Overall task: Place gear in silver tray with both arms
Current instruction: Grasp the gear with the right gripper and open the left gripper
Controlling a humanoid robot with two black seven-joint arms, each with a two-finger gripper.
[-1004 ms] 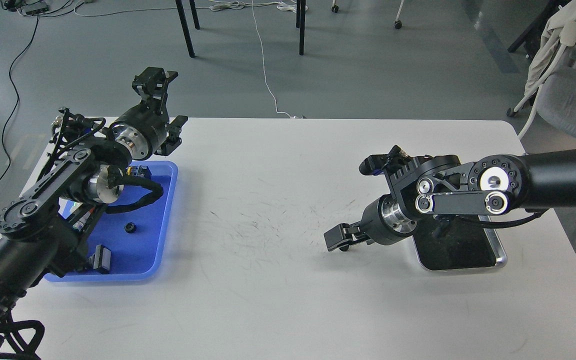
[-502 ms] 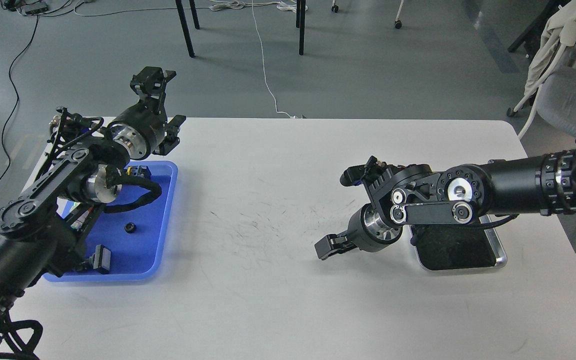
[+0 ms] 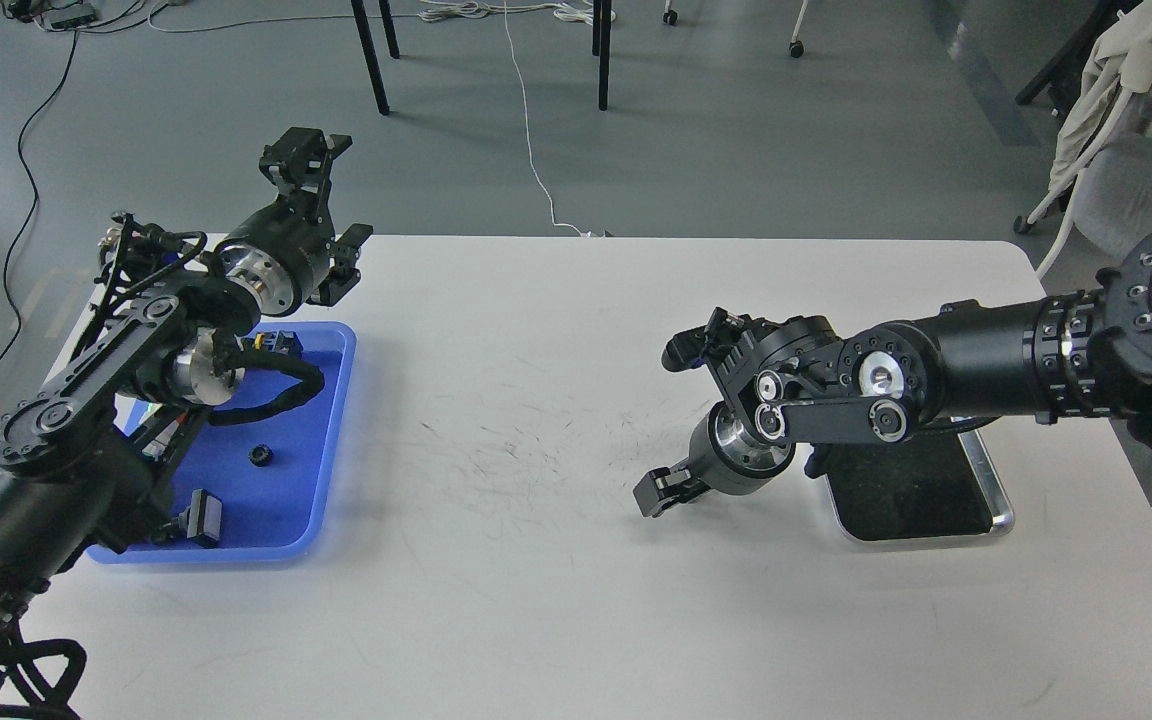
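Note:
A small black gear [image 3: 259,456] lies in the blue plastic tray [image 3: 334,440] at the table's left. The silver tray [image 3: 1002,510], with its dark mirror bottom, sits at the right, its far end hidden under my right arm. My left gripper [image 3: 329,208] is open and empty, raised over the table's far left edge beyond the blue tray and well away from the gear. My right gripper [image 3: 665,487] hangs low over the bare table just left of the silver tray. Its fingers are small and dark, so I cannot tell them apart.
The blue tray also holds a black block [image 3: 202,518] near its front and a dark connector part [image 3: 276,343] at its far end. My left arm covers the tray's left side. Chairs [image 3: 1136,190] stand off the table's right, table legs [image 3: 372,60] beyond.
My right arm has swung left toward the table's middle, uncovering more of the silver tray; its gripper has shifted slightly left and down. My left gripper has edged a little up.

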